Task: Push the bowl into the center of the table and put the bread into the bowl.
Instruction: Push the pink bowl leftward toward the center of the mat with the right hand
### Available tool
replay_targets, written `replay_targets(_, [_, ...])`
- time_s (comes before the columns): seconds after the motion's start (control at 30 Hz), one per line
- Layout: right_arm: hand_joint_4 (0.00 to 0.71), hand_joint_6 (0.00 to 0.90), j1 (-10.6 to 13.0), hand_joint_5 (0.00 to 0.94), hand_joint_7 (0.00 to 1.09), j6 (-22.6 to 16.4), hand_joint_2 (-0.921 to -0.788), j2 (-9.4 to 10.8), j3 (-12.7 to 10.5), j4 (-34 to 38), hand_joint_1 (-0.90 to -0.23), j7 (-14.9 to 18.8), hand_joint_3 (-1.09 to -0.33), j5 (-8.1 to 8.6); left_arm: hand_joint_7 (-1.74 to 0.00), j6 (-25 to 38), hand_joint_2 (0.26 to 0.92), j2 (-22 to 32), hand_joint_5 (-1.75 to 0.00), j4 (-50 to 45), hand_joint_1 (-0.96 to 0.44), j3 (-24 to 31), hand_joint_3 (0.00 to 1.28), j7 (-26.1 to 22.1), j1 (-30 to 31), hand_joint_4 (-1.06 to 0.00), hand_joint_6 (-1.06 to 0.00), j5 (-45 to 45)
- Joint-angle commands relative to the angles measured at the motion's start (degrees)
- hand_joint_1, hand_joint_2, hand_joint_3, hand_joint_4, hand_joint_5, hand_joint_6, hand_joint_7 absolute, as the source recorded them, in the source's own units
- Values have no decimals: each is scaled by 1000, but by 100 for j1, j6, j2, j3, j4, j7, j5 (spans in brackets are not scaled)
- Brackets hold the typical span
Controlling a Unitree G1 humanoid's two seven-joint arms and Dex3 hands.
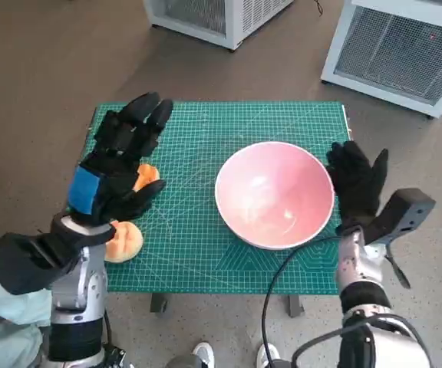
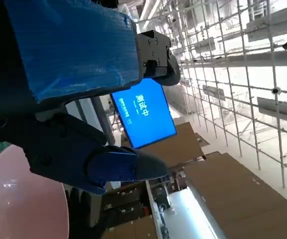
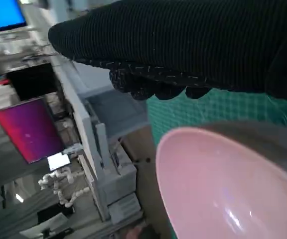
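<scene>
A pink bowl [image 1: 275,194] stands empty on the green cutting mat [image 1: 206,138], right of the mat's middle. My right hand [image 1: 357,182] stands flat against the bowl's right rim with fingers stretched up, holding nothing. My left hand [image 1: 121,157] hovers over the mat's left side, fingers spread, nothing in it. Orange bread [image 1: 123,241] lies at the mat's front left corner; another orange piece [image 1: 148,176] shows beside the left hand's fingers, partly hidden. The right wrist view shows the bowl [image 3: 233,189] close under the glove [image 3: 193,45]. The left wrist view catches a slice of the bowl [image 2: 19,199].
Two white mesh-sided cabinets [image 1: 213,14] [image 1: 405,50] stand on the floor beyond the table. A black cable [image 1: 278,284] loops past the table's front edge by my right forearm. A shoe tip [image 1: 202,354] shows on the floor in front.
</scene>
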Motion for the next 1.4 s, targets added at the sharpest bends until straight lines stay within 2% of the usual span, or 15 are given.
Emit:
replay_targets(0.03, [139,16,-59,11,557,222,-921,187,-175,106,-584,51,-975,116,-507,48,921,59,-4,-205,-611,45,298,26,173,-236,-104,-45])
replay_targets(0.2, [149,11,-193,14,565,312,-921,333,-255,113,-579,32,-961,129,-507,104,921,114,-3,-360,-608,92,300,64,272,-236,-102,-42])
replay_targets(0.5, [132,5,-411,3,569,381,-921,543,-221,137,-590,20,-956,4,-513,296,921,189,-1,-744,-601,185,305,221,495,-233,-92,-28])
replay_targets(0.67, [137,42,-540,4,583,431,-921,648,-229,149,-588,2,-950,-20,-548,414,921,211,-3,-996,-603,222,312,340,641,-238,-79,2])
replay_targets(0.9, [144,61,-564,7,582,434,-921,665,-239,155,-588,-8,-949,-35,-589,474,921,229,-3,-1074,-607,218,315,388,678,-240,-56,-1])
replay_targets(1.03, [147,79,-812,5,550,519,-921,909,-248,177,-582,2,-948,-5,-596,502,921,218,-5,-1403,-600,297,316,602,973,-245,-46,131])
replay_targets(1.4, [154,105,-982,4,508,673,-921,1132,-245,198,-596,-12,-942,-37,-607,493,921,227,-6,-1674,-599,328,319,859,1254,-248,-34,293])
